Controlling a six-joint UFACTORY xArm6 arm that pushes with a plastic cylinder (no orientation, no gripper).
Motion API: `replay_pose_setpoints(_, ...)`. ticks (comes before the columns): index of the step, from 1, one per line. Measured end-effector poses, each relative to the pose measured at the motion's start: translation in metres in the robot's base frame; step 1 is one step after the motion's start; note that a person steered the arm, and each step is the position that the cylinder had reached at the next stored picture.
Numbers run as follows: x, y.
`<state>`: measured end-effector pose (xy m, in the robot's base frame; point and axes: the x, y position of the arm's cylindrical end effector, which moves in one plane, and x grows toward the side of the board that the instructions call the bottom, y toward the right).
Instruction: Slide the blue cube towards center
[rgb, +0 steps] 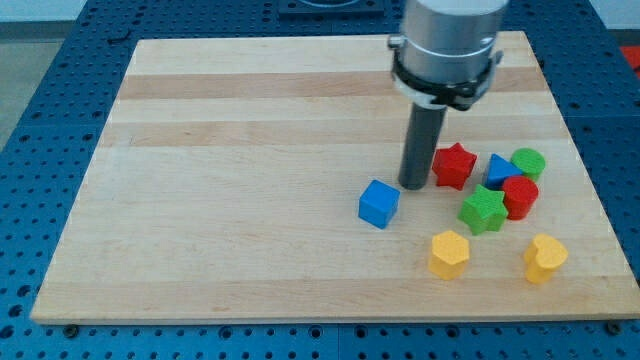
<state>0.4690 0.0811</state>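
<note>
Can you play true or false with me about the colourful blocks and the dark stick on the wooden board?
1. The blue cube sits at the view's left of the red star-shaped block. True.
2. My tip, the dark rod's lower end, is between the blue cube and the red star. True.
3. There are three yellow blocks. False: only two, a yellow hexagonal block and a yellow heart-shaped block.
4. The green star-shaped block lies alone at the view's top left. False: it is in the cluster at the view's right, beside a red round block.
5. The blue cube is stacked on another block. False: it rests on the light wooden board.
</note>
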Motion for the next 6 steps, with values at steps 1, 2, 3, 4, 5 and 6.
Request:
replay_pose_setpoints(1,0.003,-0.014)
replay_pose_setpoints(2,0.033,-0.008)
replay_pose_setpoints(3,0.062,-0.007)
replay_pose_setpoints(4,0.077,-0.020)
replay_pose_setpoints(5,0.084,-0.048)
replay_pose_setpoints(6,0.062,-0.127)
